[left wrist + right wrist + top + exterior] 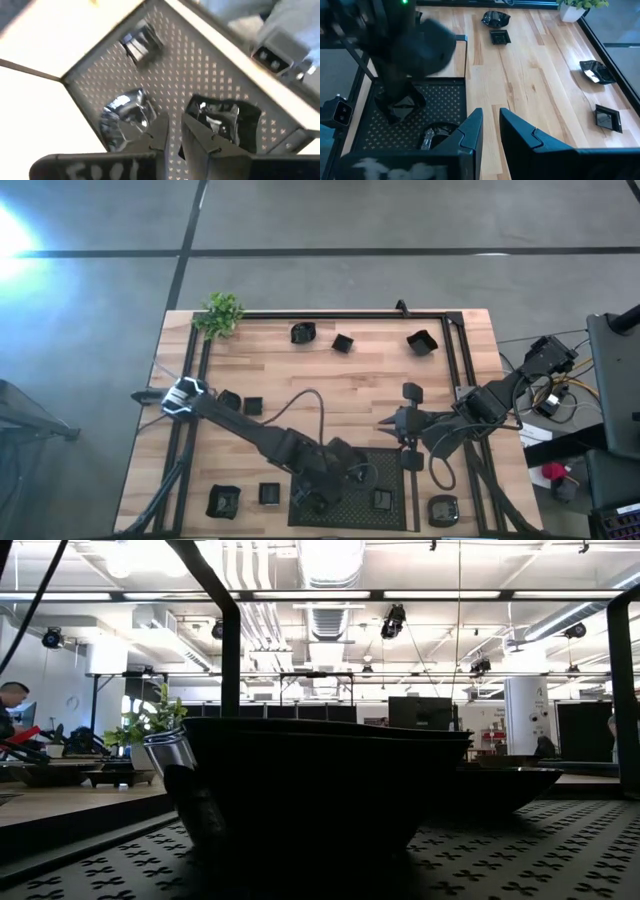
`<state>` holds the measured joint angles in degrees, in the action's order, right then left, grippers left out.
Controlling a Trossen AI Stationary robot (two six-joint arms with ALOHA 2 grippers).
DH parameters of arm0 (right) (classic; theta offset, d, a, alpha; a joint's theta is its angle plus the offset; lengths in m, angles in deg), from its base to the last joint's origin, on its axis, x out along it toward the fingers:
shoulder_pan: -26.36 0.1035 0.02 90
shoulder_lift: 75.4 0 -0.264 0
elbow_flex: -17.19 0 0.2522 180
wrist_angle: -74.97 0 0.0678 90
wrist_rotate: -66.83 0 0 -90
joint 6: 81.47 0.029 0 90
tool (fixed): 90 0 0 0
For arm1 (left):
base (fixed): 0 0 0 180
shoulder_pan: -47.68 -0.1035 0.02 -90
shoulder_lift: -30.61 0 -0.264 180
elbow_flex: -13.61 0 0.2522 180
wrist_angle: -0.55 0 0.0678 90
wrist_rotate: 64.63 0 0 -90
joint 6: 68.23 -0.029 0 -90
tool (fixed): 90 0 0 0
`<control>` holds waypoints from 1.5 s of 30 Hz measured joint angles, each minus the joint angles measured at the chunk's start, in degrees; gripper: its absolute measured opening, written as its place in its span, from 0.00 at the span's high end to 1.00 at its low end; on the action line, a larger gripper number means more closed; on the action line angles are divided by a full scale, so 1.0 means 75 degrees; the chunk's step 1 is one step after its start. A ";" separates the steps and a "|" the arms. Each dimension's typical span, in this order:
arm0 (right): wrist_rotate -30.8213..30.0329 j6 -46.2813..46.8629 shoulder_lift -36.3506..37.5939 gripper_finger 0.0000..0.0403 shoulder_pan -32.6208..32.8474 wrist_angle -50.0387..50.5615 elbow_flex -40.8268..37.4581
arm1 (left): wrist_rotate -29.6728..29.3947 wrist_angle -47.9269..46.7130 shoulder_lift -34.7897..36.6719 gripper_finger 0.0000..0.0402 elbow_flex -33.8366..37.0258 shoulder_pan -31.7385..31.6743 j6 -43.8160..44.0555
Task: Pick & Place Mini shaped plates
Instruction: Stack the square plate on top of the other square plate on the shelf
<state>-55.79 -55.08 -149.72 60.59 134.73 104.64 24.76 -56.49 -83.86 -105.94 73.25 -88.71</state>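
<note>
Several tiny glossy black plates lie about the wooden table (330,385). Three rest flat in the black mesh tray (350,505): one (125,117) and another (220,120) on either side just beyond my left gripper's fingers, and a third (142,42) farther on. My left gripper (175,120) hovers over the tray (318,488), slanting down, open, with nothing between its fingers. My right gripper (491,112) waits open above the table by the tray's far right corner (388,421). In the low view one plate (320,790) fills the front.
Loose plates lie along the far side (303,333), (343,343), (422,342), at the left (240,403), near the front left (222,500), (268,494), and right of the tray (443,510). A small green plant (220,313) stands at the far left corner. A black frame (455,350) rims the table.
</note>
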 joint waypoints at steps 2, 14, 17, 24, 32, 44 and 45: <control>0.0000 0.0001 0.0000 0.85 0.0000 0.0000 0.0000 | -0.0020 0.0015 0.0162 0.90 -0.0057 0.0000 0.0087; -0.0003 0.0003 0.0117 0.85 0.0000 0.0009 0.0000 | -0.1475 -0.0246 0.1196 0.90 -0.0118 0.0000 0.0345; -0.0100 0.0191 0.0285 0.85 -0.0009 0.0025 0.0000 | -0.1938 -0.0365 0.1423 0.90 -0.0112 0.0000 0.0441; -0.0801 0.0659 0.0795 0.85 -0.0092 0.0153 0.0000 | -0.2608 -0.0468 0.1893 0.90 -0.0106 0.0000 0.0645; -0.0883 0.1529 0.1151 0.85 -0.0396 0.1065 0.0000 | -0.3536 -0.0708 0.2214 0.90 -0.0106 0.0000 0.1011; -0.0103 0.3851 0.1093 0.85 -0.0231 0.3086 0.0000 | -0.3932 -0.1048 0.2451 0.90 -0.0043 -0.0003 0.1285; -0.0112 0.3945 0.1098 0.85 -0.0233 0.3203 0.0000 | -0.3975 -0.1047 0.2470 0.90 -0.0026 -0.0003 0.1322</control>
<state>-56.63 -25.49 -141.49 58.85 158.75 104.64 -5.05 -64.34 -65.33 -106.14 73.22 -78.79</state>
